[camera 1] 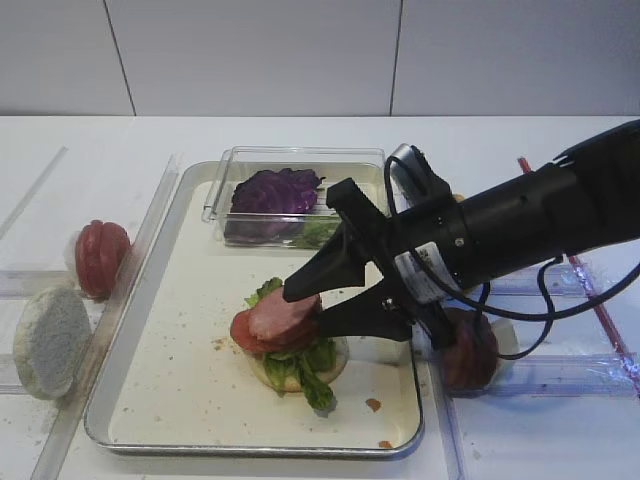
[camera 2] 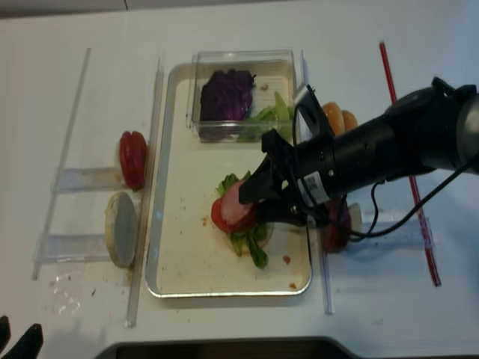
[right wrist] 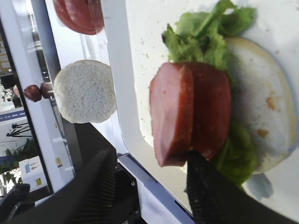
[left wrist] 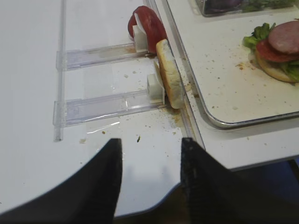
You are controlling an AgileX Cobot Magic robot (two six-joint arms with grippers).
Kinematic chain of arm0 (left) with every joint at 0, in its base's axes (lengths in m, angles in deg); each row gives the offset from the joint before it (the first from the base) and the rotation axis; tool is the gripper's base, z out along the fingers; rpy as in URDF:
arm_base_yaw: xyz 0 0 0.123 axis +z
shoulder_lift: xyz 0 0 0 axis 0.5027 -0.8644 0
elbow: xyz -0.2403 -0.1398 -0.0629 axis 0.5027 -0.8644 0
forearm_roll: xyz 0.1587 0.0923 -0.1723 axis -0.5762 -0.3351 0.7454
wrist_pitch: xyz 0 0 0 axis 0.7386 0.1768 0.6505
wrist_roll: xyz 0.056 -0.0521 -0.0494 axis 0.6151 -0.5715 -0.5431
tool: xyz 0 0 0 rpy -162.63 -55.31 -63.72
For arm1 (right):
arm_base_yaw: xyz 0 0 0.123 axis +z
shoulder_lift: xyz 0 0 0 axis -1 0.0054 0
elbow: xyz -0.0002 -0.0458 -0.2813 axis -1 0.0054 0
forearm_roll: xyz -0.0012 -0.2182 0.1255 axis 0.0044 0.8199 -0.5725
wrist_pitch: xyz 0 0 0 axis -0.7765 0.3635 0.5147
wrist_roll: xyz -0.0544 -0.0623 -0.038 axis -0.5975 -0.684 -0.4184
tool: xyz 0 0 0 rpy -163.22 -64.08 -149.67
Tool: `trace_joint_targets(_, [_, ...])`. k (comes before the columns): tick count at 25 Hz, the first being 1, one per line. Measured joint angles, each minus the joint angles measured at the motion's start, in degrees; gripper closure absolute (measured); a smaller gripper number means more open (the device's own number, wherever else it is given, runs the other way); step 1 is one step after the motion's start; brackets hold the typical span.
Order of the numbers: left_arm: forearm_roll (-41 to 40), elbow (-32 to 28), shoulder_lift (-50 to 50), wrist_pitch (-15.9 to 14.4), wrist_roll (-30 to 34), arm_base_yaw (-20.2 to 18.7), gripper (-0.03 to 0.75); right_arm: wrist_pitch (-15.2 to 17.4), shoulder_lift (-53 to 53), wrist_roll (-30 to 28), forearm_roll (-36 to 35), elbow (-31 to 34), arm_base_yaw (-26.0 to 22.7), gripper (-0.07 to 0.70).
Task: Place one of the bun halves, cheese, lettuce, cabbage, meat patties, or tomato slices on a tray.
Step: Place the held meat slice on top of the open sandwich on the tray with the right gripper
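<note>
Reaching over the tray [camera 1: 140, 400], the right end effector [camera 1: 305, 308] stands part open, its fingers on either side of a meat patty [camera 1: 284, 316] and not pressing it. The patty lies on a tomato slice [camera 1: 243, 333], lettuce [camera 1: 312, 368] and a pale bun half [camera 1: 280, 374]. Farther back, purple cabbage [camera 1: 275, 192] sits in a clear box [camera 1: 222, 192]. The left end effector [left wrist: 149, 179] is open over the worktop [left wrist: 28, 116].

This is looking like a lab: a robot arm [camera 1: 520, 225] is working at 3 o'clock over a white table [camera 1: 520, 440] by a plain wall [camera 1: 250, 55], with clear plastic racks [left wrist: 103, 105] holding food.
</note>
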Motion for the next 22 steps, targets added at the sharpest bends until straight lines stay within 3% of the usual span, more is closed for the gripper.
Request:
trace_joint_targets(10, [0.00, 0.00, 0.00, 0.00, 0.00, 0.00, 0.430, -2.48, -4.21, 2.88, 3.14, 0.00, 0.00, 0.241])
trace_joint_targets(22, [0.00, 0.00, 0.00, 0.00, 0.00, 0.00, 0.430, -2.48, -8.98, 4.01, 4.32, 0.00, 0.00, 0.241])
